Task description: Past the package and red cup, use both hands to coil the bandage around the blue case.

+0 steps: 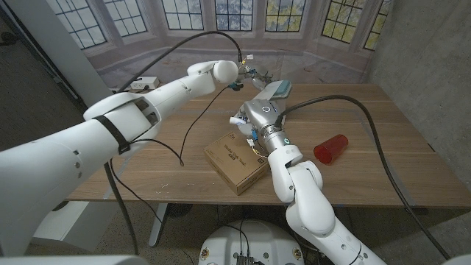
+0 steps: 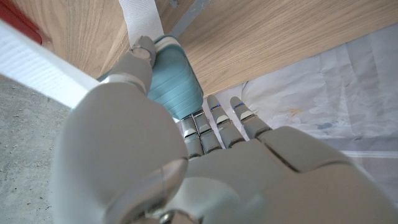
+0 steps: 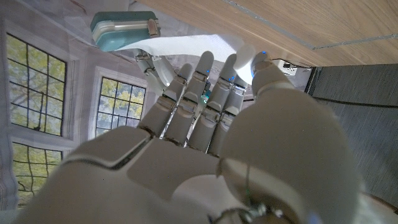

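The left hand (image 2: 186, 155) grips the ribbed blue plastic case (image 2: 175, 79), thumb pressed against its side; the head view puts both above the wooden table's (image 1: 383, 125) far side. A white fabric bandage (image 2: 142, 18) strip runs past the case, its ends cut off. The right hand (image 3: 205, 143) pinches the bandage between thumb and fingertips, though the fingers hide the contact. Nearer lie the flat brown cardboard package (image 1: 234, 160) and the tipped red plastic cup (image 1: 331, 149), the right forearm crossing part of the package.
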### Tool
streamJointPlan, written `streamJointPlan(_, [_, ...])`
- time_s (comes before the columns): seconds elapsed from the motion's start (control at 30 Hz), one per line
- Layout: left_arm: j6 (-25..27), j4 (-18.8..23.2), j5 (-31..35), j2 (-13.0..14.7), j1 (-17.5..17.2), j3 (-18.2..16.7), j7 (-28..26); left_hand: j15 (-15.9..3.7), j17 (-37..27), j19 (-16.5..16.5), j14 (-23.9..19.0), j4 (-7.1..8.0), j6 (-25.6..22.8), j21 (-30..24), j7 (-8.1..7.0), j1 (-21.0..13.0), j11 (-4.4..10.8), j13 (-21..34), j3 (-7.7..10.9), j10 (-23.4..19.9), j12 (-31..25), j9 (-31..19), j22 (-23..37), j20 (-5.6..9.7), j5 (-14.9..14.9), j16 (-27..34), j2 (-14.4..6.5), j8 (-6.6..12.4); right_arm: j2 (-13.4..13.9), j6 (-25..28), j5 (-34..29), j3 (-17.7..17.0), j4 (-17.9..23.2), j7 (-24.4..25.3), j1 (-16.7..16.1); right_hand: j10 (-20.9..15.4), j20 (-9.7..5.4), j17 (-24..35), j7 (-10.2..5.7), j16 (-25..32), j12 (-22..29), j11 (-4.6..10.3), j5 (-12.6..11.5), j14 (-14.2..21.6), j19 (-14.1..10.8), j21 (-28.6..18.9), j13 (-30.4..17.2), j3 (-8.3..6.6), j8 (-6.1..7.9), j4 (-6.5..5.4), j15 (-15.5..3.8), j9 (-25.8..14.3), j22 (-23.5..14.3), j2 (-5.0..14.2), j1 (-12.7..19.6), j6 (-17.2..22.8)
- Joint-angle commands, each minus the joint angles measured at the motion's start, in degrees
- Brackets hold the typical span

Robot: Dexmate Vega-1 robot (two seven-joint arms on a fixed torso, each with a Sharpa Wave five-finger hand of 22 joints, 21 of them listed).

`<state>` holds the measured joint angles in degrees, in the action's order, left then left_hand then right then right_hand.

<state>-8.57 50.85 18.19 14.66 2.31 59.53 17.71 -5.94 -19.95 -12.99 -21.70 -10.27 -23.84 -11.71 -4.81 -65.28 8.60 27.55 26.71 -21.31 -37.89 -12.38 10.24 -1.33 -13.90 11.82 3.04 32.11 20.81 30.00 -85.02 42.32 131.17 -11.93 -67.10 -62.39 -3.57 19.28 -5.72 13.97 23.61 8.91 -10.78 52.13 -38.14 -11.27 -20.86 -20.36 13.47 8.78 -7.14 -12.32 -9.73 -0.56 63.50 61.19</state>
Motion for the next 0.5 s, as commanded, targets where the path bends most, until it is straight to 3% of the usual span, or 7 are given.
streamJointPlan(0.03, [-0.87,-1.85,-0.1,-1.42,1.58,0.64,0.04,0.1,0.01,0.0,-0.38,1.32,-1.02,-0.23,0.57,5.25,1.66,13.08,1.95,-2.35,-0.94,-0.3,0.24,0.15,-0.31,-0.08,-5.42,17.64,0.52,2.12,2.63,0.43,-1.84,-0.88,1.27,-0.17,-0.08,0.3,0.04,-0.06,0.38,0.07,-0.23,0.53,0.02,-0.02,-0.17,0.12,0.02,0.18,-5.67,-0.14,-0.14,0.55,0.31,0.25])
streamJointPlan(0.5, [-0.08,0.17,0.05,-0.92,1.74,0.53,0.38,0.13,-0.01,-0.01,-0.44,1.34,-1.08,-0.23,0.56,5.4,1.64,13.12,1.99,-2.29,-1.0,-0.29,0.24,0.06,-0.28,-0.02,-5.46,17.68,1.56,4.83,5.27,0.94,-4.2,-0.93,2.62,-0.1,-0.1,0.28,0.19,-0.23,0.31,0.04,-0.24,0.39,-0.01,-0.02,-0.14,0.1,-0.05,0.25,-5.75,-0.15,-0.14,0.57,0.41,0.23])
